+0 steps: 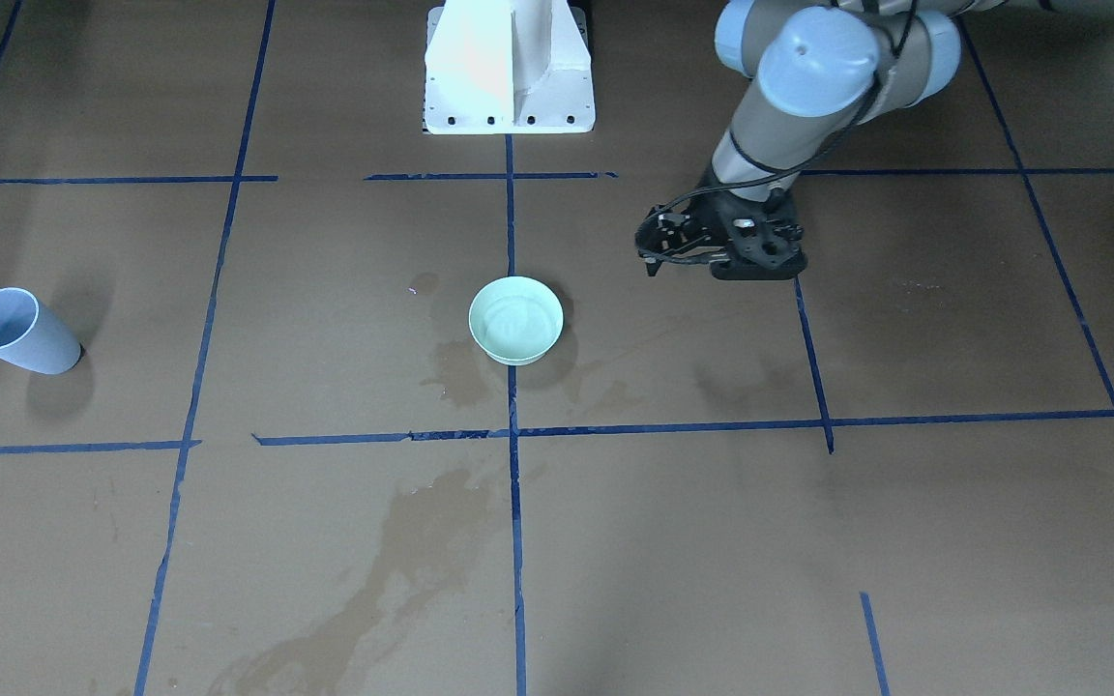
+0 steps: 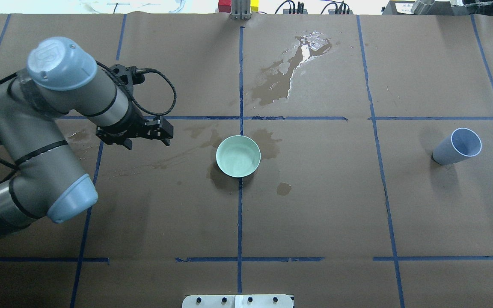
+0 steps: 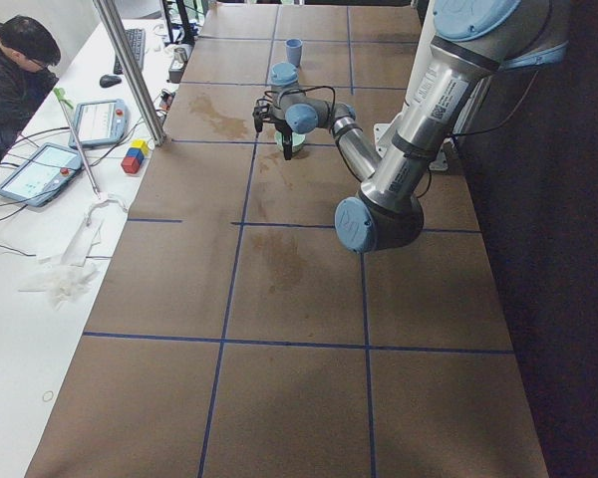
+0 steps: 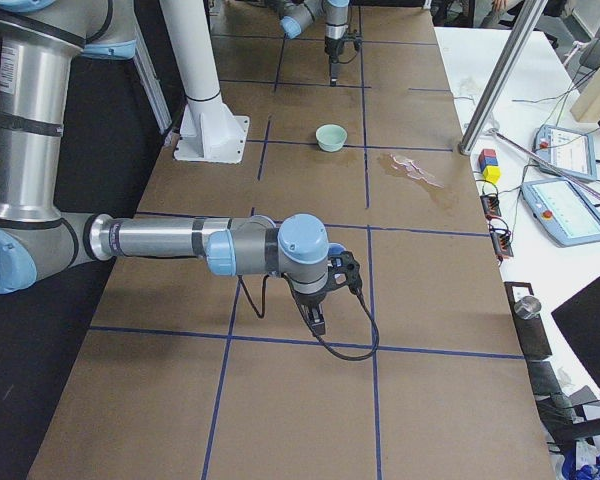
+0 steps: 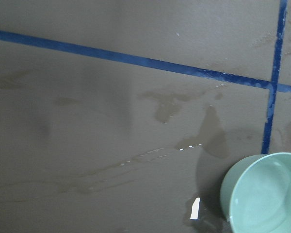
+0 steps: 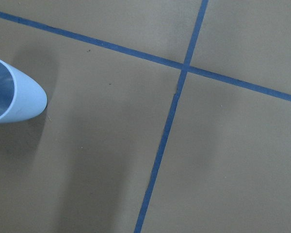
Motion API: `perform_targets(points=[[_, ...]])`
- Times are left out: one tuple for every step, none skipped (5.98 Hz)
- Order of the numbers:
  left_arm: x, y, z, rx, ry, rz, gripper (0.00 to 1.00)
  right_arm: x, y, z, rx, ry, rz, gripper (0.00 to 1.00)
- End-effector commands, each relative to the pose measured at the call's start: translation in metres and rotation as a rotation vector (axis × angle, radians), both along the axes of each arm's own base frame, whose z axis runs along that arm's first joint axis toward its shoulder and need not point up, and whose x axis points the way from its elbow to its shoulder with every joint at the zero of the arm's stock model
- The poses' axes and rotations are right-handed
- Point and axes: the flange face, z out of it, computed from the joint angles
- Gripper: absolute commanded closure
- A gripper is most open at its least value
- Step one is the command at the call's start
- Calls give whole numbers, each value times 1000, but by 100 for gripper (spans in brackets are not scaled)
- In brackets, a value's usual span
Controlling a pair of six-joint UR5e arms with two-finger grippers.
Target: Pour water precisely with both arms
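Observation:
A pale green bowl (image 1: 515, 319) (image 2: 238, 156) stands at the table's middle on a blue tape line. A light blue cup (image 1: 20, 333) (image 2: 456, 147) stands far off on the robot's right side. My left gripper (image 2: 147, 143) (image 1: 726, 271) hangs above the table beside the bowl, apart from it, open and empty. The left wrist view shows the bowl (image 5: 264, 194) at its lower right corner. My right gripper (image 4: 320, 318) shows only in the exterior right view, open and empty. The right wrist view shows the cup's rim (image 6: 9, 92) at its left edge.
Wet stains (image 2: 268, 143) darken the brown paper around the bowl, and a larger puddle (image 2: 289, 72) lies toward the far edge. The white pedestal base (image 1: 509, 68) stands at the robot's side. A person (image 3: 15, 70) sits at a side table with tablets.

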Motion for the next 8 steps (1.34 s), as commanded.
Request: perform_targets(points=[[-27,-1,30,44,-28,32,0,-26,-2,-61,-30,-37,75,0],[-26,-1,30,40,-28,31,0,-46,-1,-81,-39,-51,82,0],[-24,0,30,34,-28,29,0,-69,-3,-95,-24,-82,128,0],[-24,0,30,34,-28,29,0,-97,-1,-105,-9,-100,166,0],[-23,0,29,34,-27,29,0,-122,4,-109,11,-105,202,0],[-23,0,27,37,-24,27,0,-150,19,-102,39,-93,246,0],[-22,0,28,19,-24,15,0,-172,34,-92,70,-73,279,0],[-20,1,25,10,-21,7,0,-195,53,-80,93,-66,324,0]])
